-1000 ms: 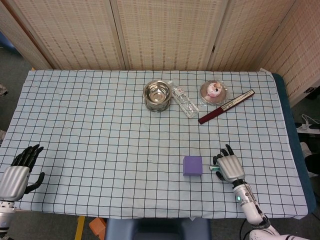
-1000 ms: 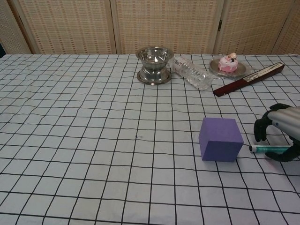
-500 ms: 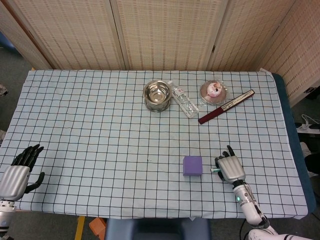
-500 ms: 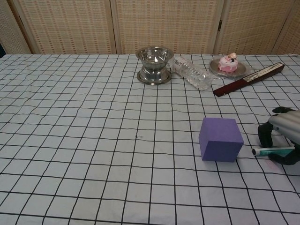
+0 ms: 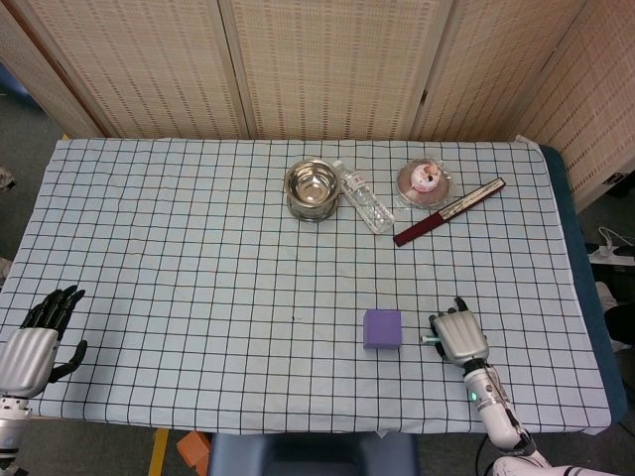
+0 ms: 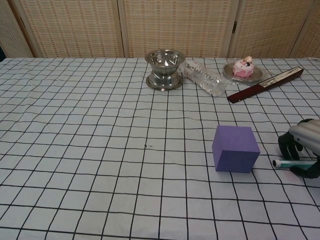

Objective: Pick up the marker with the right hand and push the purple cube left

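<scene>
The right hand (image 6: 304,150) runs off the chest view's edge, its fingers hiding most of the marker (image 6: 287,163).

No legible text, labels or nos. on any obj.

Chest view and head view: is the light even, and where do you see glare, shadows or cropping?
Head view: even, soft light, everything sharp; the metal bowl shows bright reflections. Chest view: also sharp, glare on the bowl and on the plastic bottle; the purple cube casts only a faint shadow; the right hand, curled around the marker, is cut off by the frame's right edge.
</scene>
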{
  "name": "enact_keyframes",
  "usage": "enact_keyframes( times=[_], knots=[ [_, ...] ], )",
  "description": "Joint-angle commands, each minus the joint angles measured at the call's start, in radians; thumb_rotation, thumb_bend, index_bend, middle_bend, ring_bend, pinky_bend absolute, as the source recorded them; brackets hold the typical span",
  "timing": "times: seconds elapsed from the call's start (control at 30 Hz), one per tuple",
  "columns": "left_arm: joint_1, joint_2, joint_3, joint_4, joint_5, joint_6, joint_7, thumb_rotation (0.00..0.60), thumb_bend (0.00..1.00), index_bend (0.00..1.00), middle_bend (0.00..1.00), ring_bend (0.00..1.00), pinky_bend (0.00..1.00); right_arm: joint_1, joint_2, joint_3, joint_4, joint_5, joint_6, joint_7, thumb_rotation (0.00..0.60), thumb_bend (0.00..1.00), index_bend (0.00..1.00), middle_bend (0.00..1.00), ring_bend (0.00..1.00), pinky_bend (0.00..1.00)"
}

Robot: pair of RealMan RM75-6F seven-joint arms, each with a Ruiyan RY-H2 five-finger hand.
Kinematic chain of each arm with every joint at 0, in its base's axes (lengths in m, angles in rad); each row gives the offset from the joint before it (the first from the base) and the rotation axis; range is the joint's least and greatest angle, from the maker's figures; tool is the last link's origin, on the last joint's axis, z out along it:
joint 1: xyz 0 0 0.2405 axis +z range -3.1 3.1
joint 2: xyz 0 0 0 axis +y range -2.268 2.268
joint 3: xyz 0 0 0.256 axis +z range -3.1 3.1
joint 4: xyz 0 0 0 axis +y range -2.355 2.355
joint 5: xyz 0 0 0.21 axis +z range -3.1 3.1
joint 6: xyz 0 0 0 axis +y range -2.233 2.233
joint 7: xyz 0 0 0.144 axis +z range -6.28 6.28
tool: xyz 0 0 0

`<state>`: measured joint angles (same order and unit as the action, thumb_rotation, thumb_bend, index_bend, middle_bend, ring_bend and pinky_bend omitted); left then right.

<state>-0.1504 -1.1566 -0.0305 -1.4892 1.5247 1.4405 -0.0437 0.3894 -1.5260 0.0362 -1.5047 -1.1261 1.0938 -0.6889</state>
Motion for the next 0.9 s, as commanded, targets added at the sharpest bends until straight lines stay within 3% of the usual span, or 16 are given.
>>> enact_keyframes(
  times=[0.03,0.23,0.5,0.9],
  knots=[
    [0.001,0.0,0.0,-0.001,0.0,0.003,0.001,0.6,0.46,0.0,0.0,0.0,0.15,-0.002,0.003,0.001,-0.004,-0.009,0.015,0.01,0.6,0.38,0.88,0.78,0.52,0.24],
    [0.002,0.001,0.001,-0.002,0.006,0.008,-0.002,0.6,0.46,0.0,0.0,0.0,0.15,-0.008,0.04,0.006,-0.055,-0.055,0.054,0.051,0.6,0.42,0.95,0.84,0.58,0.28],
    [0.001,0.004,0.005,-0.004,0.014,0.009,-0.013,0.6,0.46,0.0,0.0,0.0,0.15,0.014,0.094,0.018,-0.162,-0.037,0.04,0.029,0.6,0.43,0.96,0.84,0.58,0.28],
    [0.0,0.013,0.007,-0.004,0.019,0.007,-0.038,0.6,0.46,0.0,0.0,0.0,0.15,0.097,0.031,0.047,-0.189,0.057,-0.019,-0.063,0.6,0.44,0.97,0.84,0.59,0.28]
  ],
)
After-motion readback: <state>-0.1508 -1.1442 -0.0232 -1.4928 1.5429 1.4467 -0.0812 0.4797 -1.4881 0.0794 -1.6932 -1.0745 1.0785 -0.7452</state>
